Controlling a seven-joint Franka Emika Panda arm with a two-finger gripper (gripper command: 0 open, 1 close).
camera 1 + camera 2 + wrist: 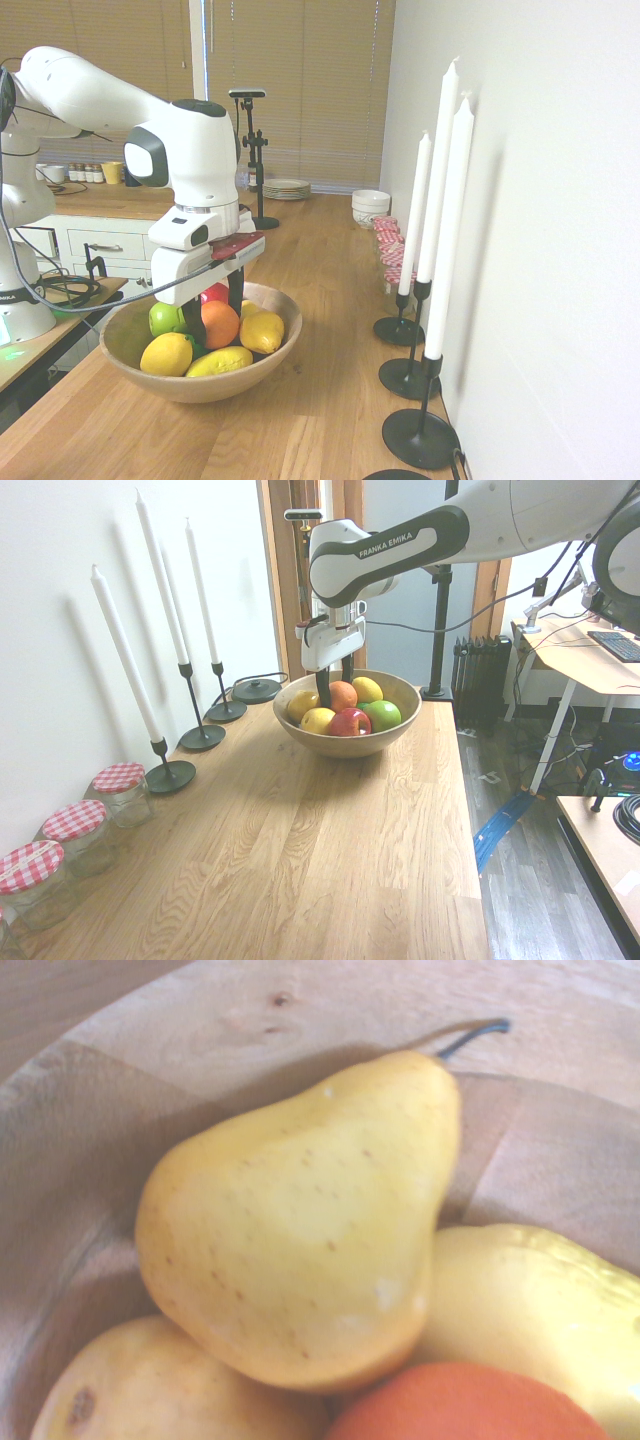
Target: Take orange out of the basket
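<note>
Orange (342, 695) in basket (395, 732); arm (400, 542) reads "FRANKA EMIKA".

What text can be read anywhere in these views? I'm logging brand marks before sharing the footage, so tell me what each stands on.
"FRANKA EMIKA": dark capitals on the white casing of the robot arm, second exterior view, above the basket.
Letters at the left edge of the first exterior view, on the arm's base: cut off, too small to read.
Jars with checked lids: no label visible.
Wrist view: no text.
</note>
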